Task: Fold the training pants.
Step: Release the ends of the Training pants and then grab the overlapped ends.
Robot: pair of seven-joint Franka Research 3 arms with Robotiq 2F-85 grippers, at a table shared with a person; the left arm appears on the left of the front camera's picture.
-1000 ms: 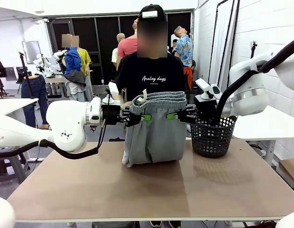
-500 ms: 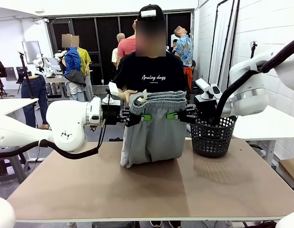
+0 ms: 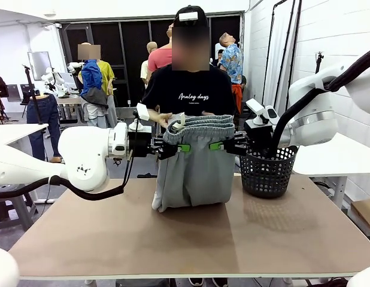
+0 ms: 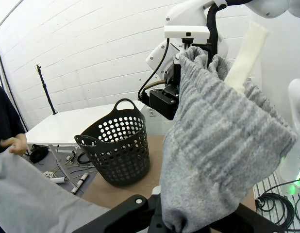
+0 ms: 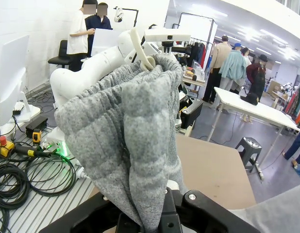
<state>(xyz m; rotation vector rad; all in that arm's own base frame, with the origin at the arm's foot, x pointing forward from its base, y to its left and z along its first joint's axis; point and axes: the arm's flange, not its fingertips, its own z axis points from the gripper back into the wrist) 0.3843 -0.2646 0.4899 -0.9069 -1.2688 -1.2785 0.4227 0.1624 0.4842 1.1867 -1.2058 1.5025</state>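
The training pants (image 3: 194, 170) hung by their gathered waistband over the far middle of the worktop (image 3: 191, 239), lower end resting on it. The left pincer (image 3: 176, 147) and right pincer (image 3: 221, 146) each clamped one side of the waistband. A person's hand (image 3: 164, 119) was at its top edge. A black basket (image 3: 267, 173) stood beside the pants.

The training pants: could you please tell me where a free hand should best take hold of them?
Probably the hanging leg ends, from the front: the left gripper and right gripper pinch the waistband at either side, leaving that lower edge loose near the table.
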